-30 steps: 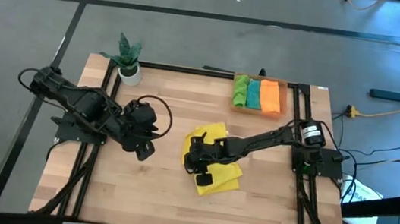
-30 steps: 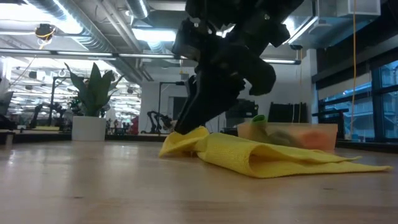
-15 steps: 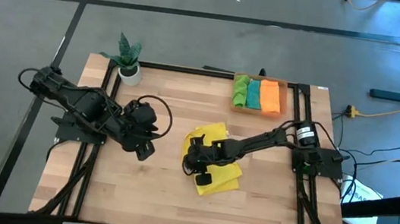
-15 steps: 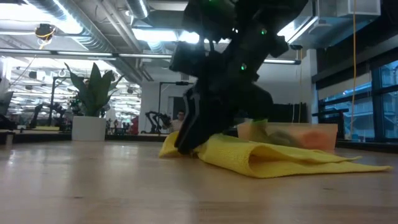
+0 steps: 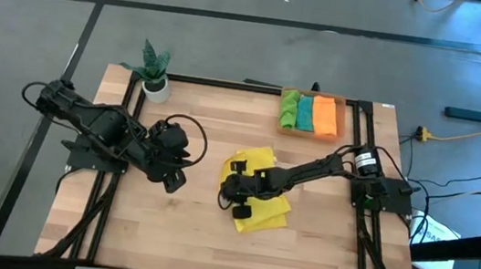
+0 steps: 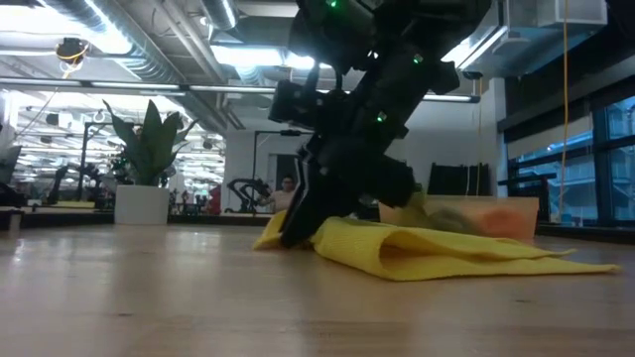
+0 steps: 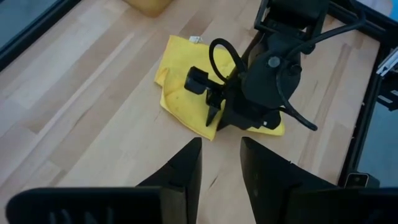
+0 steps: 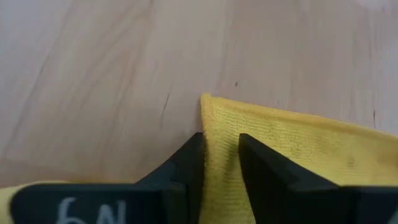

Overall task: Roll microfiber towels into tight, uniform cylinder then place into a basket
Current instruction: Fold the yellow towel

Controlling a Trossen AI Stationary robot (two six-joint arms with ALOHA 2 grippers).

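Note:
The yellow towel (image 5: 269, 213) lies loosely folded on the middle of the table. My right gripper (image 5: 231, 199) is down at its left edge, closing on the cloth, with its fingertips at the tabletop (image 6: 294, 236). In the right wrist view a corner of the towel (image 8: 214, 109) sticks out past the fingers. My left gripper (image 5: 172, 179) hangs open above bare wood left of the towel, touching nothing. At the far right stands the orange basket (image 5: 346, 120), with a green, a teal and an orange towel rolled up side by side in it. My right gripper has the yellow towel's left edge (image 8: 221, 140) between its two still-closing fingers, just behind a corner. The fingers slant down from the table's right side. One layer or several, I cannot tell. The towel lies slack on the table, its fold (image 6: 397, 260) bulging up beside the gripper.
A small potted plant (image 5: 154, 73) stands at the far left corner. Black frame rails run along the table's left and right sides. Bare wood lies near and left of the yellow towel.
My right gripper has sunk and tipped further down onto the yellow towel's left edge, its fingertips now at the tabletop. The raised edge of the towel has come down with it. The rest of the towel has stayed in place.

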